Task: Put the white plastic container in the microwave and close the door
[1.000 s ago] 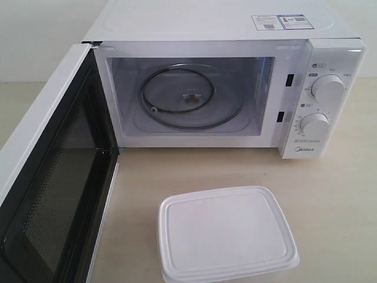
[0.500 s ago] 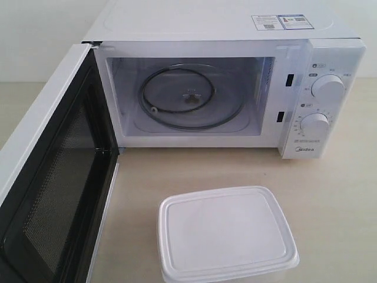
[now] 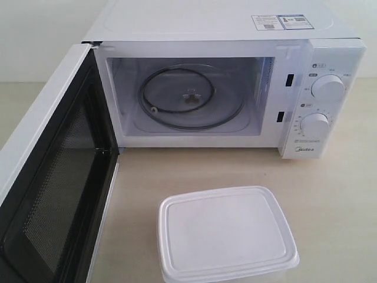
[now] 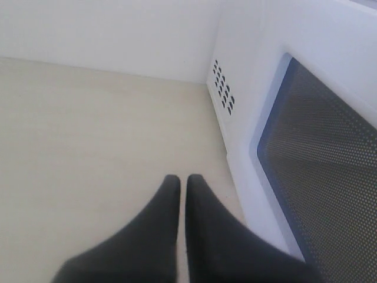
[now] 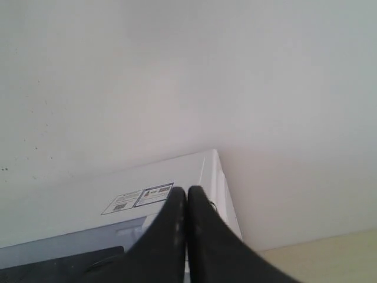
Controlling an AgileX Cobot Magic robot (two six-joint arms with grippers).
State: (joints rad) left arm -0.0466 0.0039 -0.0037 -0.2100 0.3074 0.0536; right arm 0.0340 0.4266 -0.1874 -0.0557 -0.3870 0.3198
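Observation:
The white plastic container stands lidded on the table near the front edge, in front of the microwave. The door is swung wide open at the left, black mesh inner face showing, and the glass turntable lies bare inside. Neither gripper shows in the exterior view. My left gripper is shut with nothing in it, over the table beside the door's outer window. My right gripper is shut and empty, raised in front of the microwave's top and its stickers.
Two round dials sit on the microwave's right panel. The beige tabletop runs around the container and to the right. A pale wall stands behind. Vent holes mark the microwave's side.

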